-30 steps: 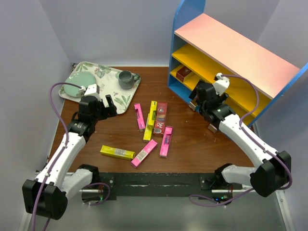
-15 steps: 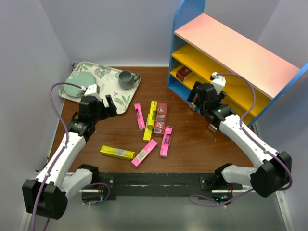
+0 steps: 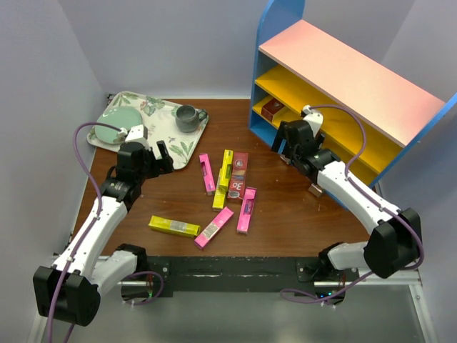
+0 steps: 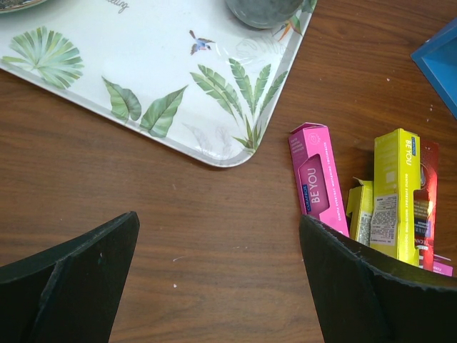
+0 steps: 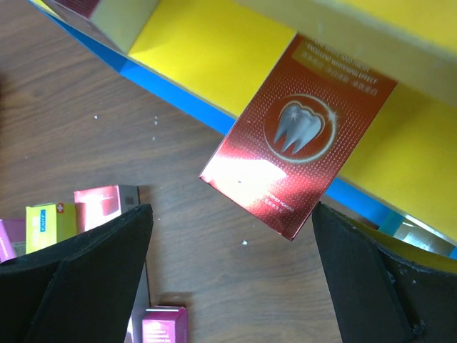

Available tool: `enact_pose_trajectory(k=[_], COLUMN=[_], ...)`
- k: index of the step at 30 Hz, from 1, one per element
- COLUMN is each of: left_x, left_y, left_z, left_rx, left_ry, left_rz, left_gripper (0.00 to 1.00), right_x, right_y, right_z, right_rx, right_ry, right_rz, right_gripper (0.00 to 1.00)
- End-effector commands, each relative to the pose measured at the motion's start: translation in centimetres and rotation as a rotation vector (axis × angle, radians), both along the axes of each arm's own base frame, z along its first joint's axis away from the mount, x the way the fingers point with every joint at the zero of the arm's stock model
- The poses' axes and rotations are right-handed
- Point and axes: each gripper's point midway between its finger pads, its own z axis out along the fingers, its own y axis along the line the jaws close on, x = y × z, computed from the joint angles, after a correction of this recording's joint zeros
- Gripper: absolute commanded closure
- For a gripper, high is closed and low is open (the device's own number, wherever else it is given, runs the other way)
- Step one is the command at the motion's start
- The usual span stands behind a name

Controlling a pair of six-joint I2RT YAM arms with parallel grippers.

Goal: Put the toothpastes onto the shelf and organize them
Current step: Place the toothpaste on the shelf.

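Left gripper [image 4: 218, 239] held open, empty, well apart from shelf [image 3: 343, 68] | right gripper [image 5: 232, 218] held open, empty, over red toothpaste [image 5: 300, 136] laid across shelf edge.

The shelf [image 3: 343, 64] stands at the far right of the table [image 3: 285, 214]. The tray [image 3: 161, 114] is at the far left, with a cup [image 3: 188, 118] and a plate [image 3: 114, 123] on it. Between them loose toothpastes [image 3: 223, 179] lie scattered on the table, while one carton [image 3: 272, 109] sits at the left end of a shelf board and a second carton [image 5: 300, 132] juts over the shelf's front edge.
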Motion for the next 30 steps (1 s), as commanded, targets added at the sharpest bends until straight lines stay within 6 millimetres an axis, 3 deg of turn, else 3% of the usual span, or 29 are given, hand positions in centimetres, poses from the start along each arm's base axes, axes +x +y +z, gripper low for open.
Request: enact_pose_trajectory(k=[1, 9, 15, 22, 26, 30], left_x=[0.8, 0.9, 0.9, 0.9, 0.9, 1.0], left_y=[-0.1, -0.1, -0.1, 0.0, 0.0, 0.0], left_z=[2.0, 1.9, 1.9, 1.8, 1.6, 1.7], left_rx=[-0.026, -0.027, -0.028, -0.025, -0.024, -0.024], left_ry=[-0.055, -0.053, -0.053, -0.049, -0.043, -0.044], left_rz=[0.008, 0.008, 0.007, 0.009, 0.009, 0.011], left_gripper=[0.00, 0.00, 0.00, 0.00, 0.00, 0.00], right_x=[0.3, -2.5, -4.1, -3.4, -2.2, -0.7], right_y=[0.3, 2.8, 6.1, 7.4, 7.1, 5.5], right_z=[3.5, 4.7, 5.0, 3.7, 2.3, 2.1], right_rx=[0.030, 0.057, 0.060, -0.017, -0.086, -0.196], right_ry=[-0.081, -0.057, -0.048, 0.018, 0.058, 0.050], right_rz=[0.026, 0.278, 0.534, 0.630, 0.624, 0.565], right_gripper=[0.02, 0.02, 0.02, 0.02, 0.02, 0.02])
